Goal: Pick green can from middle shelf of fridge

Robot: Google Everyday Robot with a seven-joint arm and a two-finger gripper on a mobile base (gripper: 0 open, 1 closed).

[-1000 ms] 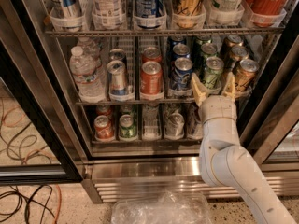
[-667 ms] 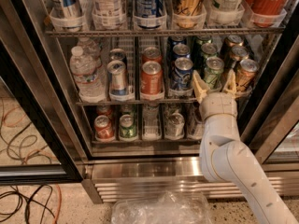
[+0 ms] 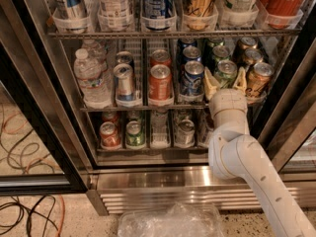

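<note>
The fridge (image 3: 34, 98) stands open before me with its black frame and wire racks. On the middle shelf (image 3: 143, 105) the front green can (image 3: 225, 70) stands upright in its lane, right of centre, with more green cans behind it. My gripper (image 3: 225, 81) reaches in at that lane on the white arm (image 3: 237, 152). Its two tan fingers (image 3: 211, 83) stand open, one on each side of the green can's lower body. The can rests on the shelf.
A blue can (image 3: 192, 78) stands just left of the green can and a bronze-brown can (image 3: 259, 78) just right. Further left are a red can (image 3: 160, 83), a silver can (image 3: 123, 82) and a water bottle (image 3: 91, 78). Tall cans fill the rack above. A clear plastic bag (image 3: 170, 221) and cables (image 3: 24, 214) lie on the floor.
My gripper has pushed a little further into the shelf, so its fingers now flank the green can more deeply. The cans have not moved.
</note>
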